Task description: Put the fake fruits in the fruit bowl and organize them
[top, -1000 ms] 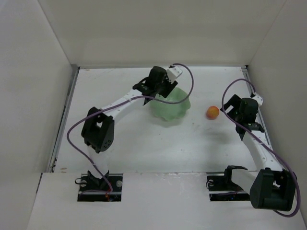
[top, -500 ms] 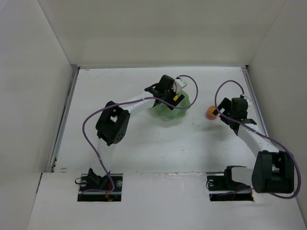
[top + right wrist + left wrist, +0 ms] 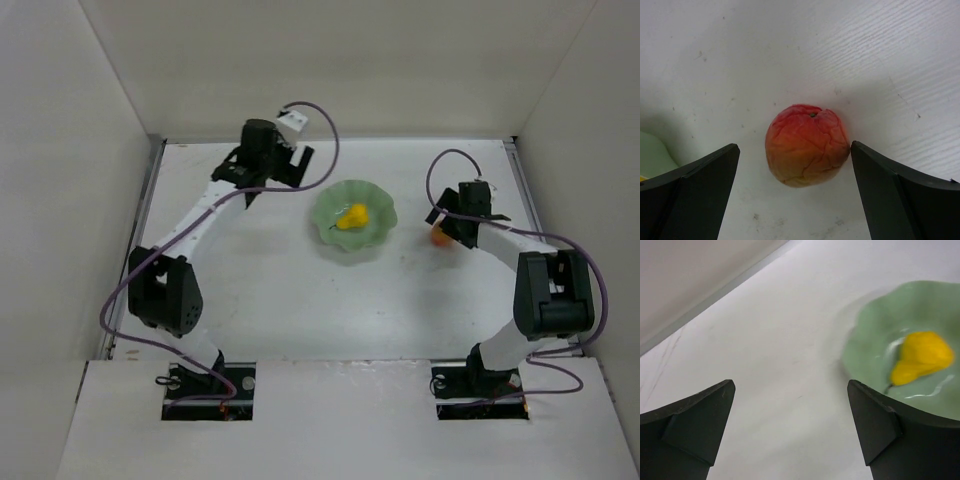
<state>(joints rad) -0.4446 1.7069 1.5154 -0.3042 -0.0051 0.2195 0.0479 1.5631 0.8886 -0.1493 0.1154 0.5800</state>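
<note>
Your right hand (image 3: pixel 793 146) stood wide open and empty, fingers either side of the peach (image 3: pixel 807 145) at mid-frame — the pear (image 3: pixel 352 216) already lay in the bowl (image 3: pixel 322 205); closing on the peach looked next.

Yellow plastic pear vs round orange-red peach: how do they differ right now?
The yellow plastic pear is elongated and lies in the mint-green scalloped bowl; the round orange-red peach sits on the white table outside it. The open right gripper brackets the peach; the open left gripper is clear of the pear. Neither is held.
</note>
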